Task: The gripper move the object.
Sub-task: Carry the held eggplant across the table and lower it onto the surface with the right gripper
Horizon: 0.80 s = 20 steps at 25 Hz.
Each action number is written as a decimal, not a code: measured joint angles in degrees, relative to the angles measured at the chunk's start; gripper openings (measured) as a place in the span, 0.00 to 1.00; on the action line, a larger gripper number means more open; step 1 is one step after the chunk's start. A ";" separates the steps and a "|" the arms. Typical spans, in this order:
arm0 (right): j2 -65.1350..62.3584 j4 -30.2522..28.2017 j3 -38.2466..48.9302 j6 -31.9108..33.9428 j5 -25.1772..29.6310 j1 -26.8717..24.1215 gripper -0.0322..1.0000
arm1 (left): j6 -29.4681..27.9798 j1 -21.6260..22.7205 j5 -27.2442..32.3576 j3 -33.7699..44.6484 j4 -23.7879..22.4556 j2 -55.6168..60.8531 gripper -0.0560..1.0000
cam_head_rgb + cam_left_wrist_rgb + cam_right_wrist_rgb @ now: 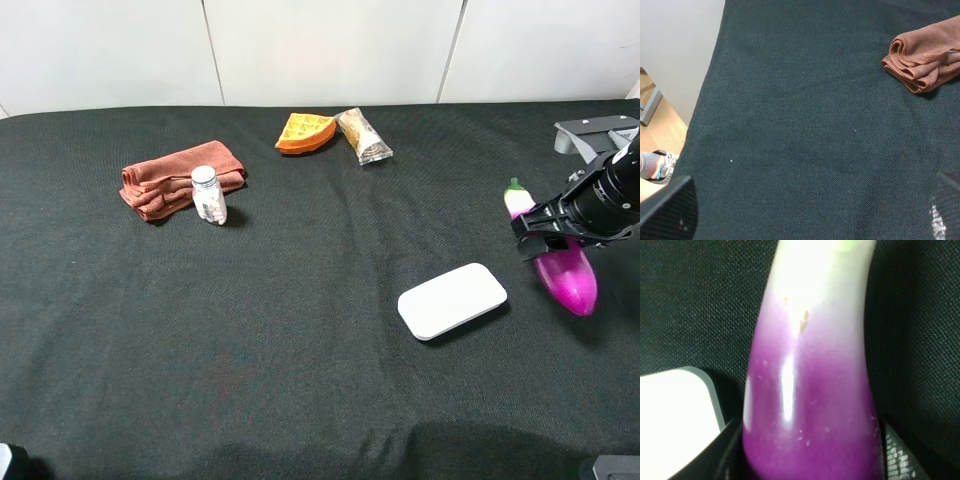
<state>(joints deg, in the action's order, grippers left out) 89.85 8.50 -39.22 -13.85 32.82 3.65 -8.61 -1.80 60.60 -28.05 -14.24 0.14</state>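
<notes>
The object is a glossy eggplant, magenta fading to white near a green stem, lying at the table's right side. My right gripper sits across its middle, with a dark finger against each side. In the right wrist view the eggplant fills the space between the fingers of the right gripper, which is shut on it. I cannot tell whether it rests on the cloth or is held just above. My left gripper is open and empty over bare cloth near the table's left edge; only its fingertips show.
A flat white case lies just left of the eggplant and shows in the right wrist view. A brown towel with a small white bottle is at the back left. An orange waffle wedge and a wrapped packet are at the back.
</notes>
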 joint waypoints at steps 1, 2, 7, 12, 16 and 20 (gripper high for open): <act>-0.19 0.00 0.03 0.00 0.00 0.00 0.41 | 0.00 0.00 0.00 0.00 0.00 0.00 0.96; -0.26 0.00 0.23 0.00 -0.28 0.00 0.41 | 0.00 0.00 0.00 0.00 0.00 0.00 0.96; -0.33 0.17 2.62 0.00 -2.92 0.00 0.41 | 0.00 0.00 0.00 0.00 0.00 0.00 0.96; -0.33 0.17 3.36 0.00 -5.03 0.00 0.41 | 0.00 0.00 0.00 0.00 0.00 0.00 0.96; -0.33 0.17 4.32 0.00 -7.28 0.00 0.41 | 0.00 0.00 0.00 0.00 0.00 0.00 0.96; -0.33 0.17 4.32 0.00 -7.76 0.00 0.41 | 0.00 0.00 0.00 0.00 0.00 0.00 0.96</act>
<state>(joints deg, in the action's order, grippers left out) 89.52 8.68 -34.90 -13.85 25.06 3.65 -8.61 -1.80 60.60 -28.05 -14.24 0.14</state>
